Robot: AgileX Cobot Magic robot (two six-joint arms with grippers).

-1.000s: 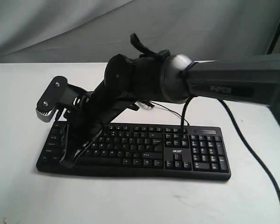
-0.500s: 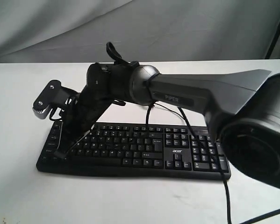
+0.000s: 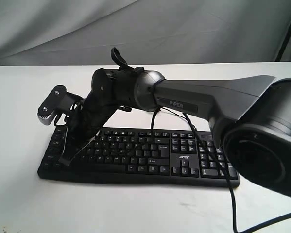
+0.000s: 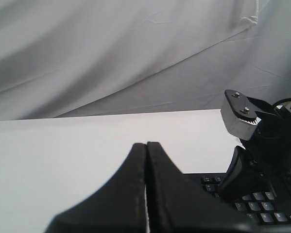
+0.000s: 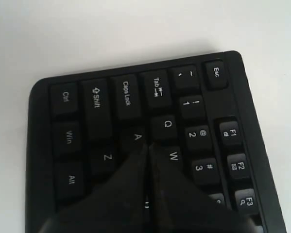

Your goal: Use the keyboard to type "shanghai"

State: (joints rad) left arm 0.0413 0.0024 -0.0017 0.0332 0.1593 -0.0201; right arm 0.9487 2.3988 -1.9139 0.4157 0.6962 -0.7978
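The black keyboard point(image 3: 135, 168) lies on the white table, acer logo near its number pad. My right arm reaches across it to its left end. My right gripper point(image 3: 65, 159) is shut and points down at the letter keys there. In the right wrist view the right gripper point(image 5: 147, 145) has its tips over the keyboard point(image 5: 111, 104), at the edge of the A key, between A and W. I cannot tell whether a key is pressed. My left gripper point(image 4: 146, 143) is shut on nothing and is held high above the table; the exterior view does not show it.
The white table point(image 3: 19, 204) stretches around the keyboard, with a grey cloth backdrop point(image 3: 184, 29) behind. A black cable point(image 3: 231, 194) hangs from the right arm across the number pad and over the table's front. The right arm's wrist point(image 4: 262, 141) stands well away from the left gripper.
The right arm has swung left along the keyboard, carrying its shut gripper from near the bottom-left keys to the A key area. In the last half second it barely shifted.
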